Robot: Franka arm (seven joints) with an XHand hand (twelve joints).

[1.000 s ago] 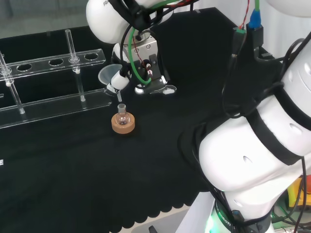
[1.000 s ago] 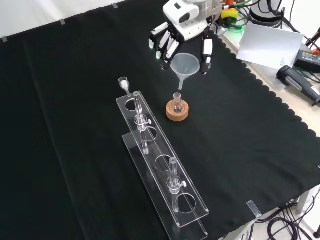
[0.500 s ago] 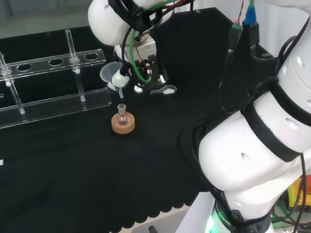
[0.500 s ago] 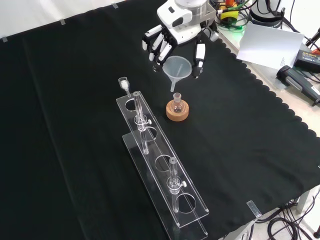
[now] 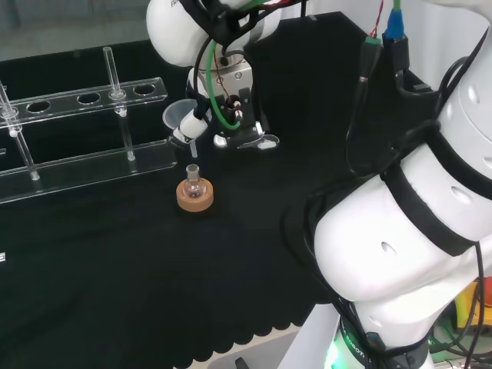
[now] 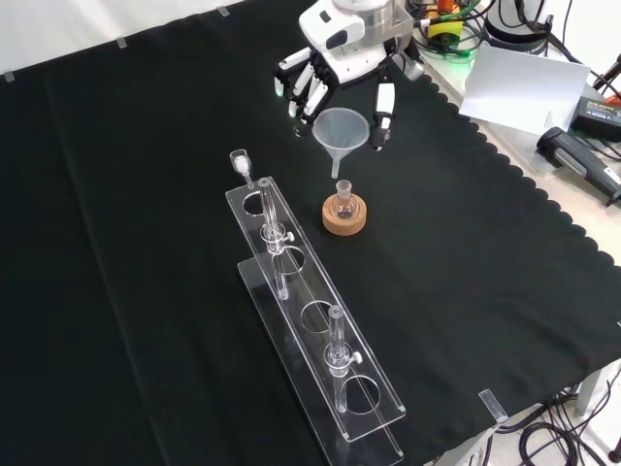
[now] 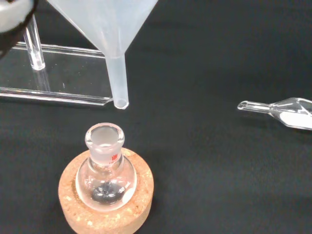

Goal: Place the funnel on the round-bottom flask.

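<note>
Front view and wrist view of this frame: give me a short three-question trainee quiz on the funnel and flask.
1. True or false: the translucent plastic funnel already sits in the neck of the clear glass round-bottom flask.
2. What holds the flask upright? A) red ribbed ring B) cork ring stand C) clear plastic test-tube rack
3. Fill in: the funnel is held by the black and white robot ____.

Key: 1 false, its stem tip hangs above the neck, apart from it; 2 B; 3 hand.

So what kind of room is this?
Probably a science lab: a small glass flask on a cork ring, a clear test-tube rack, and a funnel held by the robot's hand.
</note>
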